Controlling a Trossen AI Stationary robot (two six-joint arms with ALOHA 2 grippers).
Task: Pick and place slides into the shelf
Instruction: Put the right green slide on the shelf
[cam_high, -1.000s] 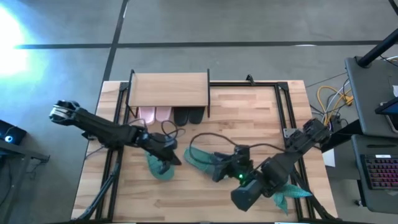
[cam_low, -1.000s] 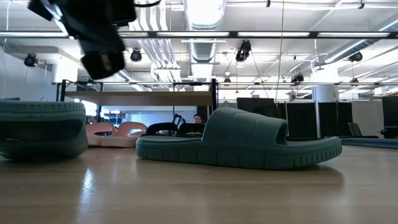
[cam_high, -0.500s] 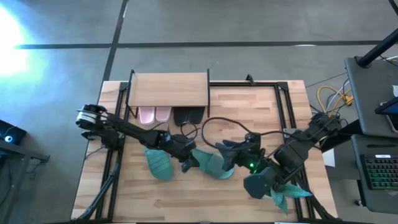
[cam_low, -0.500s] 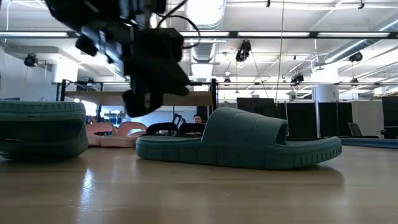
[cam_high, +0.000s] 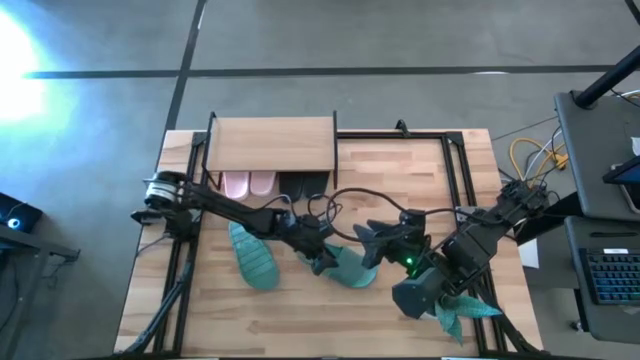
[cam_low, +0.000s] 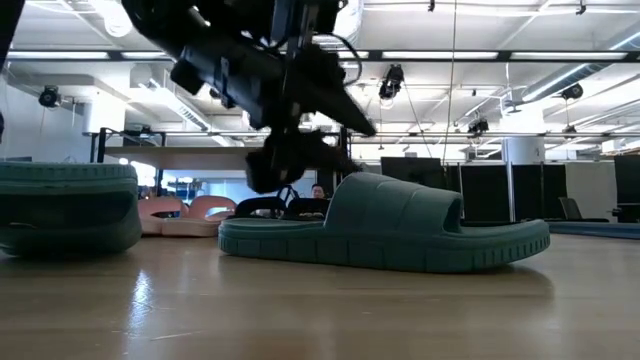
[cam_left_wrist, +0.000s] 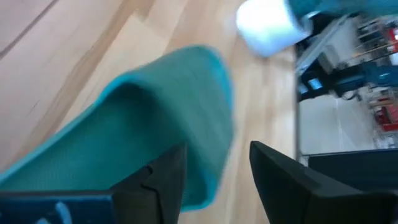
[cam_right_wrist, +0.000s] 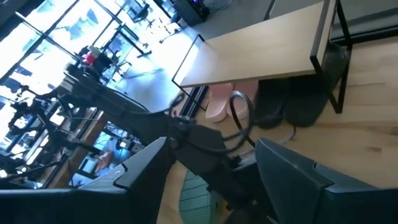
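Two teal slides lie sole-down on the table: one (cam_high: 253, 260) at the left and one (cam_high: 350, 268) in the middle, seen side-on in the low view (cam_low: 400, 230). My left gripper (cam_high: 322, 258) is open and hangs low at the middle slide's left end (cam_low: 300, 165). The slide's blurred edge (cam_left_wrist: 155, 124) shows beyond its fingers. My right gripper (cam_high: 372, 240) is open and raised just right of that slide, with nothing between its fingers (cam_right_wrist: 210, 144). Under the shelf (cam_high: 270, 145) stand the pink slides (cam_high: 248, 183) and the black slides (cam_high: 303, 185). My left gripper is at the middle slide, coming in slanting down from the table's left. I cannot tell whether the fingers touch it. The slide lies flat on the table.
Black frame rails (cam_high: 455, 180) run along the table's left and right sides. Loose black cables (cam_high: 345, 200) loop between the arms in front of the shelf. A teal scrap (cam_high: 465, 312) lies by the right arm's base. A person (cam_low: 318, 190) sits far behind the table.
My left gripper has gone from above the left teal slide toward the table's right and down, to the middle slide's left end. My right gripper has drawn back from the middle slide, up and toward the right. Both teal slides lie where they were.
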